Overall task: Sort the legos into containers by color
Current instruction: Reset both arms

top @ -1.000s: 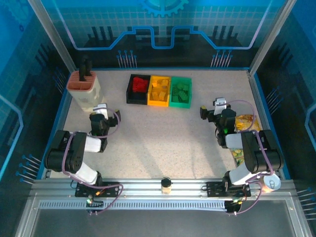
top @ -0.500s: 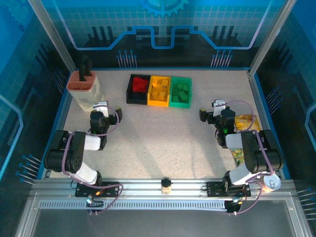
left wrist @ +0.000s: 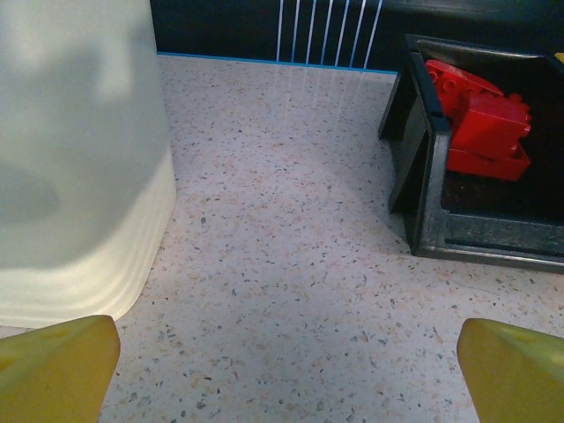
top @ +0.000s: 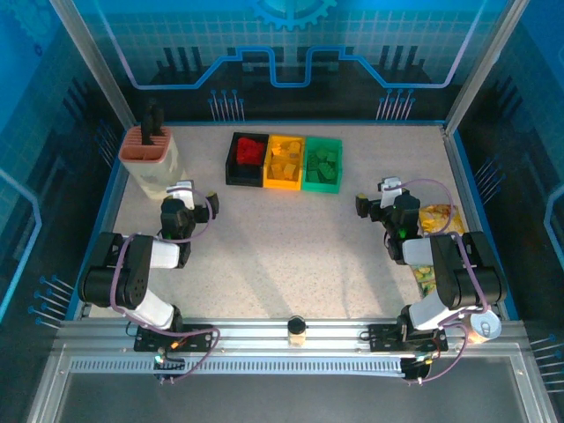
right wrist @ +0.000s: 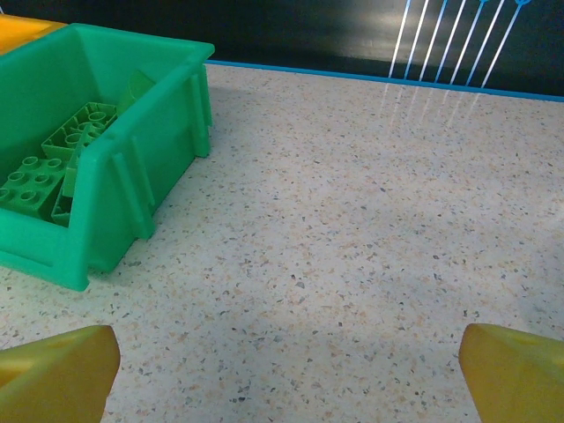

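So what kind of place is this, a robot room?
Probably a robot lab's test cell: the left arm and right arm are bolted to a metal rail, wall panels fence the speckled table, and the containers hold sorted legos.

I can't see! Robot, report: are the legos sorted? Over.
Left gripper, right gripper open, empty. Red legos in black bin, yellow in yellow bin, green in green bin. No loose legos seen.

Three open-top bins are set side by side in a touching row at the far middle of the tabletop [top: 291, 247]. Red bricks [top: 249, 150] are piled in the black bin [top: 230, 167] at left, yellow bricks [top: 284, 163] in the yellow bin [top: 282, 184] between, and green studded bricks [top: 322, 163] in the green bin [top: 321, 187] at right.
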